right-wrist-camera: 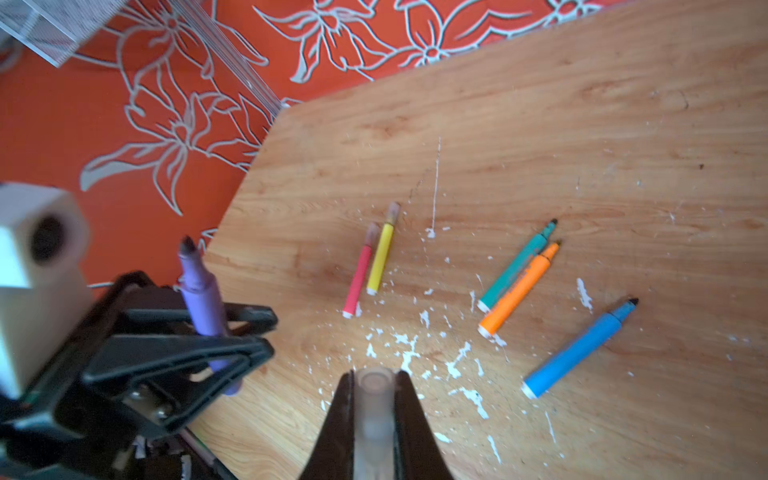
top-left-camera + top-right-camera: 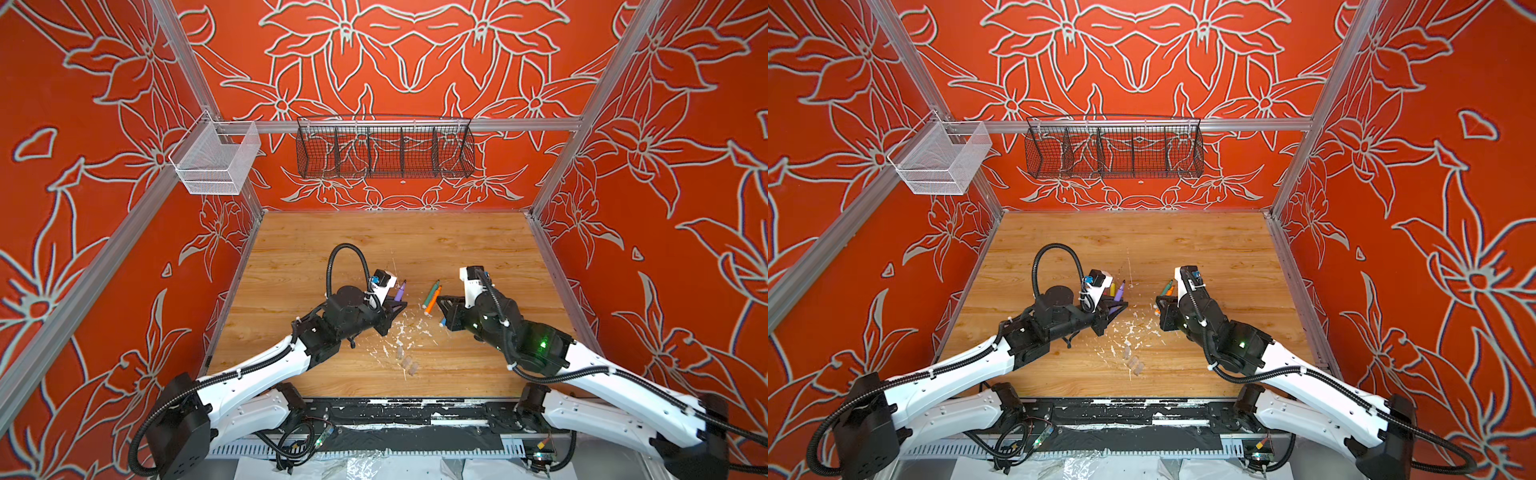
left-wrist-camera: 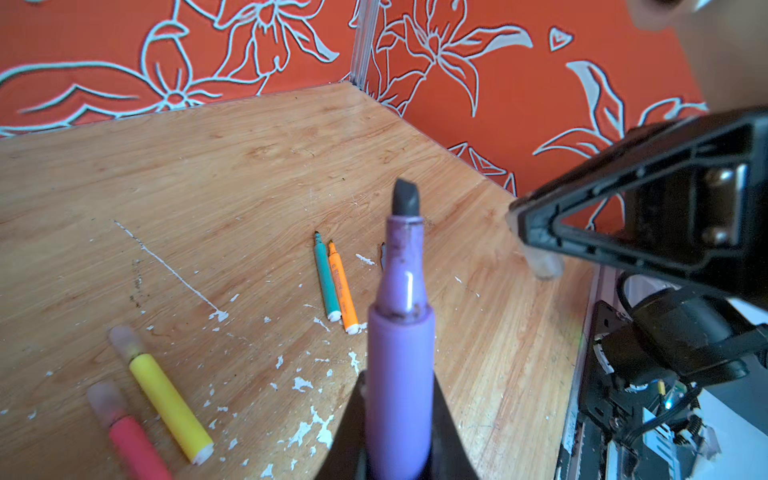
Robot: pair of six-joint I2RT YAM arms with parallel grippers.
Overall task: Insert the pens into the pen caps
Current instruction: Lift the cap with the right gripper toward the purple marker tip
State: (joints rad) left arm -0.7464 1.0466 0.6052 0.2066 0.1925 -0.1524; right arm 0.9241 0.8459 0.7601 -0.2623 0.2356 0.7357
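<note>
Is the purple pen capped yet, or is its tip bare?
Uncapped. The purple pen shows a bare dark tip, and the clear cap sits apart between the right fingers.

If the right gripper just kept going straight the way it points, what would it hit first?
Probably the pink pen or yellow pen lying ahead of the right gripper, unless it dips into the table first; depth is unclear.
</note>
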